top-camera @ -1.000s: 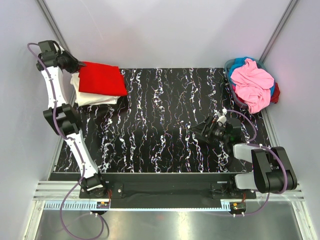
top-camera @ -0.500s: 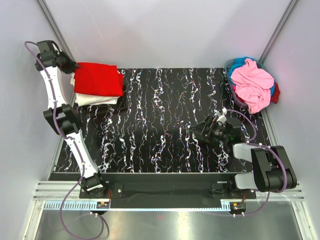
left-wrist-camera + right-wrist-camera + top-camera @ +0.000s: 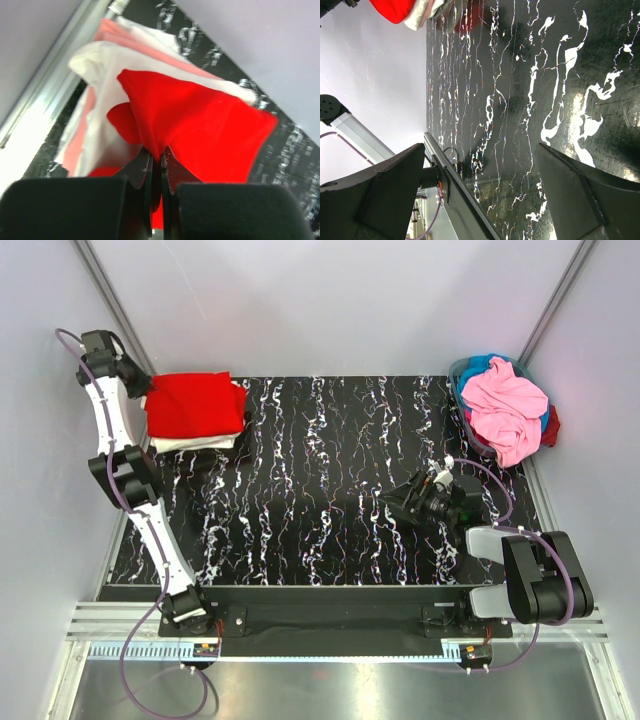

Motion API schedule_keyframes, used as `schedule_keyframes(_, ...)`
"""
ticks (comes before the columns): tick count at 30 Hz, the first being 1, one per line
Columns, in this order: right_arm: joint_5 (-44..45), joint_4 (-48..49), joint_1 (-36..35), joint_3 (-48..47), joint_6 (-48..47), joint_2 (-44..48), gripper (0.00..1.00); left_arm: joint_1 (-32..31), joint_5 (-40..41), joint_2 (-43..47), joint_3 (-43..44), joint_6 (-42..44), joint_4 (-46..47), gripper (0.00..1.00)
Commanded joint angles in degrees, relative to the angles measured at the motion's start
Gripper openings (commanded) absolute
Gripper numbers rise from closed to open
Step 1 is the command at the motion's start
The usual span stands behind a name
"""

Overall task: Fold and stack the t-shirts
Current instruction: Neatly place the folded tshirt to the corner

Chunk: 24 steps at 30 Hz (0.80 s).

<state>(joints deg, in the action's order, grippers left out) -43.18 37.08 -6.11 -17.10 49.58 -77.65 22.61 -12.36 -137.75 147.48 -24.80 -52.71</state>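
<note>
The bright red t-shirt [image 3: 195,403] lies folded at the far left corner of the bench [image 3: 330,470], on top of a folded cream-white t-shirt [image 3: 195,443] whose edges show beneath it along the near side. In the left wrist view the red cloth [image 3: 200,130] is bunched into a raised fold over the white one [image 3: 100,65]. The left hand [image 3: 156,157] is clenched on that fold, its two fingers pressed together with the red fabric pinched between them. From above, this left hand [image 3: 140,390] sits at the stack's left edge, close to the left wall. The white left arm [image 3: 110,425] rises along the bench's left border just beside the stack, with a purple cable [image 3: 75,350] looping along it. A metal rail [image 3: 45,95] runs next to the stack on the wall side.

Well apart, at the far right corner, a basket [image 3: 457,380] holds a heap of unfolded shirts: a pink one [image 3: 505,410] on top, a blue one [image 3: 480,365] behind it and a dark red one [image 3: 550,428] at the right rim.

The right hand [image 3: 400,505] lies low over the bench on the near right, nearer the basket than the stack. Its fingers are spread wide and grasp nothing. In its own view the right hand [image 3: 480,150] faces across the black, white-veined bench [image 3: 520,75] toward the stack, where the red shirt [image 3: 395,10] shows at the top left.
</note>
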Motion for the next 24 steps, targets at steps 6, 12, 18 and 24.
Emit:
schedule_keyframes(6,-1.1,3.0,-0.3,-1.5,0.1,-0.4,1.00,0.3,8.8,2.0,-2.1,3.4,3.8,0.21)
schedule_keyframes(12,-1.2,3.0,-0.2,-1.6,0.2,-0.7,1.00,-0.6,8.8,5.6,-8.1,5.0,6.8,0.66)
schedule_keyframes(18,-1.4,3.1,-0.2,-1.7,0.2,-0.9,1.00,-2.5,20.8,10.0,-8.2,2.2,2.3,0.94)
schedule_keyframes(24,-1.4,3.0,-0.2,-1.8,0.2,-1.1,0.99,-6.6,32.6,18.8,-15.6,2.6,2.4,0.99)
